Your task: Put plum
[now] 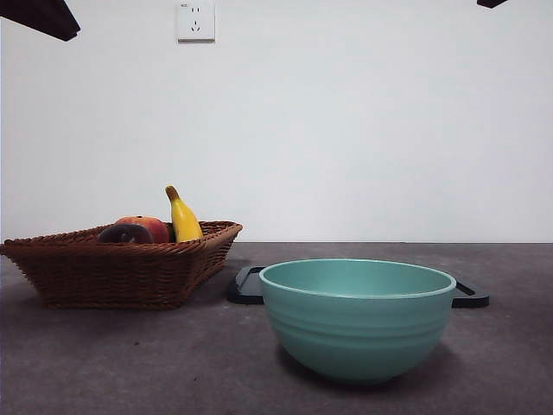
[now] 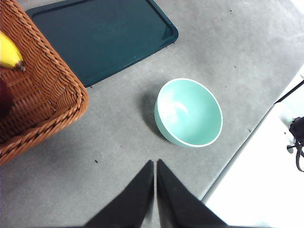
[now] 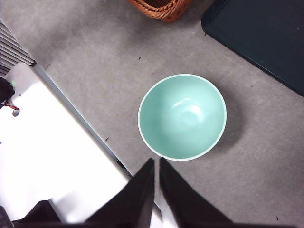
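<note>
The plum (image 1: 123, 234) is dark maroon and lies in the brown wicker basket (image 1: 121, 272) at the left, beside a red-orange fruit (image 1: 149, 226) and a yellow banana (image 1: 183, 218). In the left wrist view only a dark sliver of the plum (image 2: 3, 99) shows at the picture's edge, inside the basket (image 2: 52, 90). My left gripper (image 2: 155, 163) is shut and empty, high above the table, at the far left, on the basket's side. My right gripper (image 3: 156, 162) is shut and empty, high above the table's edge, near the bowl (image 3: 183, 116).
The teal bowl (image 1: 357, 316) stands empty at the front middle. A dark flat tray (image 1: 246, 285) lies behind it, also seen in the left wrist view (image 2: 99, 35) and the right wrist view (image 3: 266, 38). Black arm tips show at the top corners (image 1: 43, 15) (image 1: 491, 3).
</note>
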